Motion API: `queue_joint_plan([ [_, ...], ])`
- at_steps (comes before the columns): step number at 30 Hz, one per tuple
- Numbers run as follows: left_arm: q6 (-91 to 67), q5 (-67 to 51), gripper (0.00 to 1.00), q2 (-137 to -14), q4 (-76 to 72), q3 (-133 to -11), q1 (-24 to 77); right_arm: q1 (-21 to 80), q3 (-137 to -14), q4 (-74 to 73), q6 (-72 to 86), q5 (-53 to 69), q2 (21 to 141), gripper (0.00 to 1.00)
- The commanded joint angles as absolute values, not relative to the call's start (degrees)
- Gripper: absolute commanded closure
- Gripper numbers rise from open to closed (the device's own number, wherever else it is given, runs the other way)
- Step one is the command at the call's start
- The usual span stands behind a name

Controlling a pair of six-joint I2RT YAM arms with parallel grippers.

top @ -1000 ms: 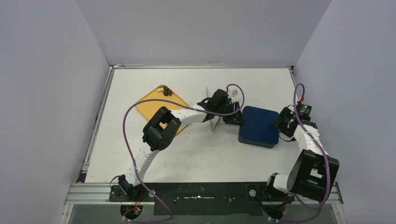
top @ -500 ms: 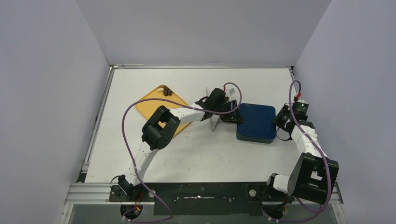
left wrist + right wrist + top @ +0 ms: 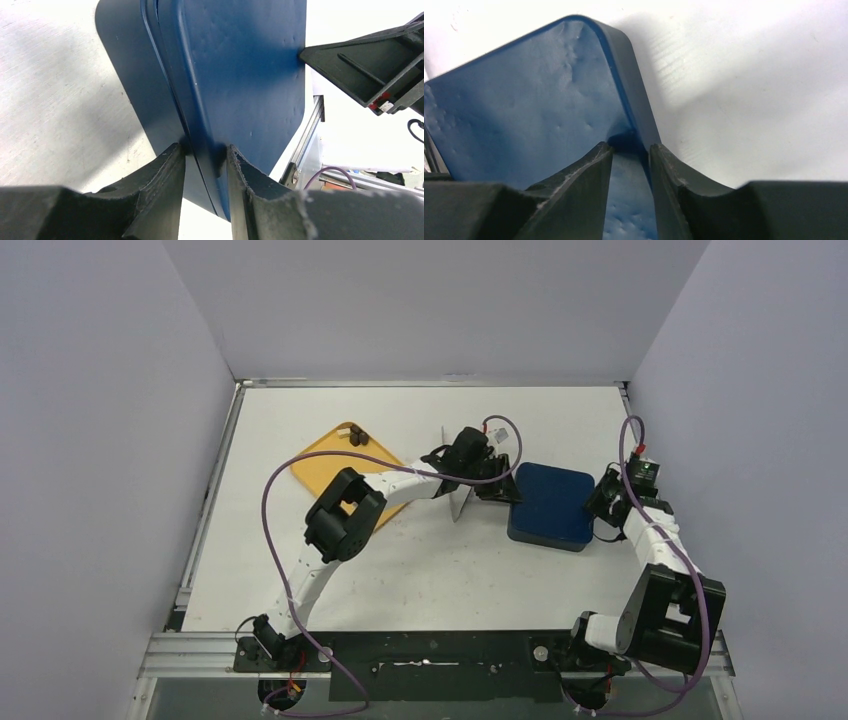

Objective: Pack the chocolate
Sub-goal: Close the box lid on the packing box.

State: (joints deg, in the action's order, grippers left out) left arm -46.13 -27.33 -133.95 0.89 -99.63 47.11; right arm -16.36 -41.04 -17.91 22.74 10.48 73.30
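Observation:
A dark blue lidded box (image 3: 548, 502) lies right of centre on the table. My left gripper (image 3: 505, 490) is at its left edge; in the left wrist view the jaws (image 3: 205, 150) pinch the box's rim (image 3: 240, 65). From the right, my right gripper (image 3: 598, 508) clamps the opposite edge, its fingertips (image 3: 630, 147) closed over the lid's wall (image 3: 524, 110). A few small pieces of chocolate (image 3: 357, 436), dark brown and cream, sit on the far corner of a yellow tray (image 3: 325, 470). Whatever is inside the box is hidden.
A thin (image 3: 460, 502), flat grey thing stands just left of the left gripper, under its wrist. The left arm's purple cable loops over the tray. Grey walls close in the table on three sides. The right gripper's black body (image 3: 370, 75) shows across the box in the left wrist view.
The blue box has barely moved. Both grippers have narrowed onto its edges, and the right arm has stayed about where it was.

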Motion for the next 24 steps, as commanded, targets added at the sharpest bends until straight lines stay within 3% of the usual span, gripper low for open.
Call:
queue_joint_plan([
  [1, -41.61, -24.99, 0.8, -137.56, 10.94, -100.82, 49.93, -17.05, -46.85, -26.48, 22.92, 7.61, 69.48, 0.58],
  [4, -42.74, -25.27, 0.72, -135.89, 11.28, -101.77, 49.27, -17.05, -50.44, -28.98, 22.79, 7.6, 68.85, 0.51],
  [7, -42.98, -24.74, 0.66, -133.65, 11.98, -104.27, 47.07, -16.92, -53.07, -29.86, 22.5, 8.21, 68.47, 0.51],
  [13, -42.93, -22.77, 0.64, -132.27, 13.44, -112.3, 43.79, -15.83, -54.72, -24.5, 22.11, 13.79, 68.94, 0.72],
  [16, -42.12, -20.87, 0.65, -132.56, 11.47, -114.69, 43.8, -15.56, -55.91, -22.84, 22.62, 14.19, 70.74, 0.8],
  [21, -42.44, -22.44, 0.79, -135.26, 6.51, -118.43, 45.14, -15.56, -58.1, -20.92, 23.33, 15.1, 74.35, 0.99],
  [24, -42.8, -24.52, 0.85, -139.8, 6.46, -123.32, 45.87, -15.56, -58.97, -19.74, 23.38, 15.51, 76.55, 1.0],
])
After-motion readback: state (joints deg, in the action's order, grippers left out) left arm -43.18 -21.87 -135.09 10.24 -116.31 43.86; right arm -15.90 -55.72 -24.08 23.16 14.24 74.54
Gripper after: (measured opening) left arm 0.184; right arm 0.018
